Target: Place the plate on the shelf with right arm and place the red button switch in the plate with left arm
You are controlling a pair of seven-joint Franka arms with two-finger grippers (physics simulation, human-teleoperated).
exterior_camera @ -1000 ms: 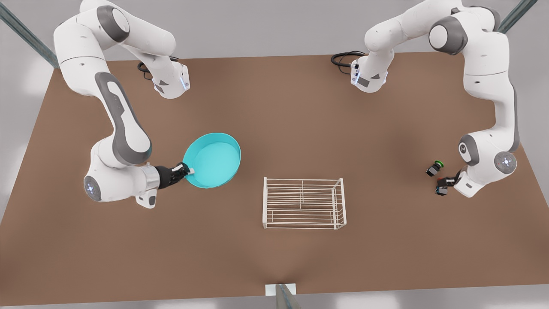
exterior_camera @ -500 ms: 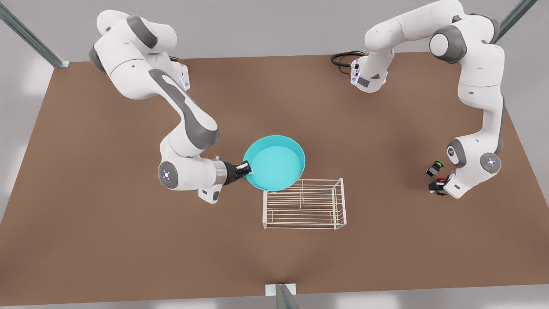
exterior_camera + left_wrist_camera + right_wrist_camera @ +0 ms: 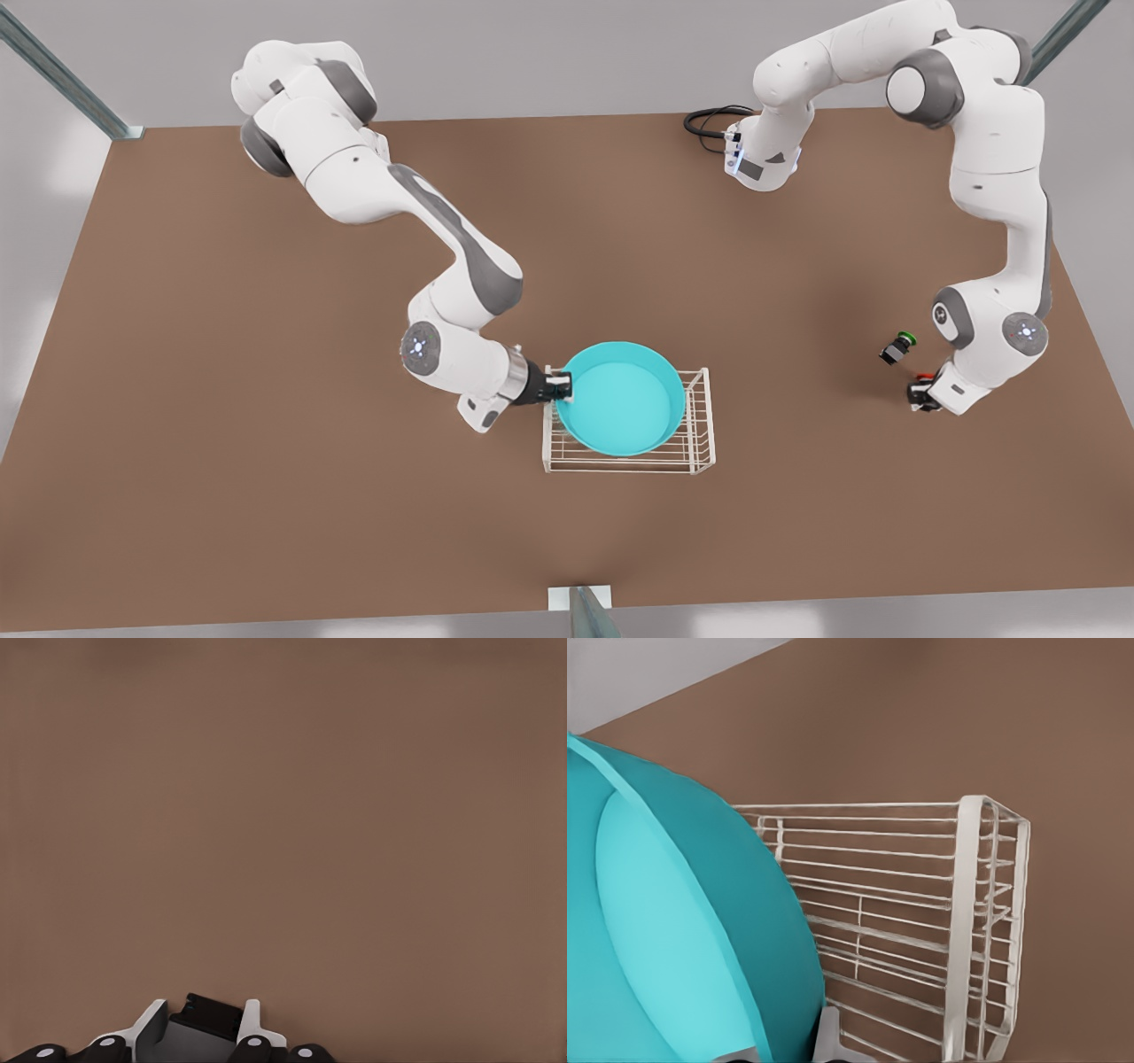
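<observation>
Holding the plate (image 3: 625,409) by its 9 o'clock rim above the shelf (image 3: 700,443), the right gripper (image 3: 558,387) risks tipping it if the fingers let go unlevelled. The left gripper (image 3: 921,396), at 3 o'clock, clasps the red button switch (image 3: 924,377); brushing the green switch (image 3: 900,346) could topple it.

Even soft light, faint shadows, no glare

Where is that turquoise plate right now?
In the front view, the plate sits over the shelf near the table's middle, held at its rim by the right gripper.
</observation>
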